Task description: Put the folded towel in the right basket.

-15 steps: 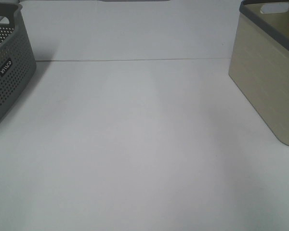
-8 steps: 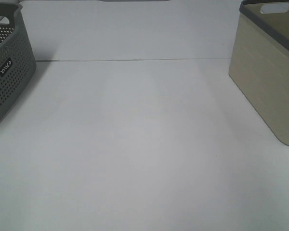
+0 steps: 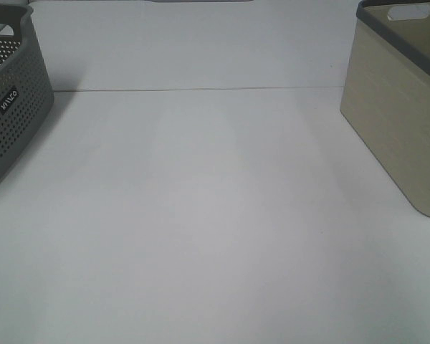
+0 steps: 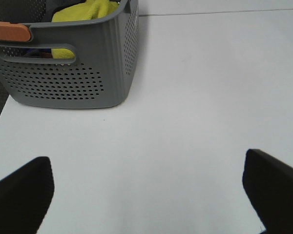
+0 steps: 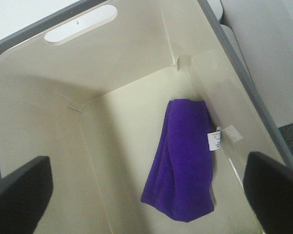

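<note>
Hovering above the beige basket [image 5: 88,73], the right gripper [image 5: 146,204] shows only two dark fingertips [image 5: 22,187] at the near corners of the right wrist view, spread wide and released, nothing between them. Below it the folded purple towel [image 5: 183,158] lies flat on the basket floor, toward 4 o'clock of the interior, its long edge against one side wall, a small white tag [image 5: 214,140] on that edge. Farther in, the basket's end wall carries an oval handle slot [image 5: 80,23] under a grey rim [image 5: 34,34]. Left wrist view: left gripper [image 4: 146,195] likewise spread apart, dark fingertips [image 4: 24,190] at both near corners, empty, over bare white table [image 4: 185,107]. Beyond it at about 11 o'clock sits the grey perforated basket [image 4: 73,80], with yellow-green cloth [image 4: 85,12] inside and an orange piece [image 4: 9,31] at its rim. Exterior high view: no arms or grippers visible; white table [image 3: 201,215] fills the near and middle ground; the grey perforated basket [image 3: 11,107] is cut off at 9 to 10 o'clock, the beige basket [image 3: 398,115] at 2 to 3 o'clock, well apart from each other. A thin seam line [image 3: 201,89] crosses the table toward the far side between the two baskets.
</note>
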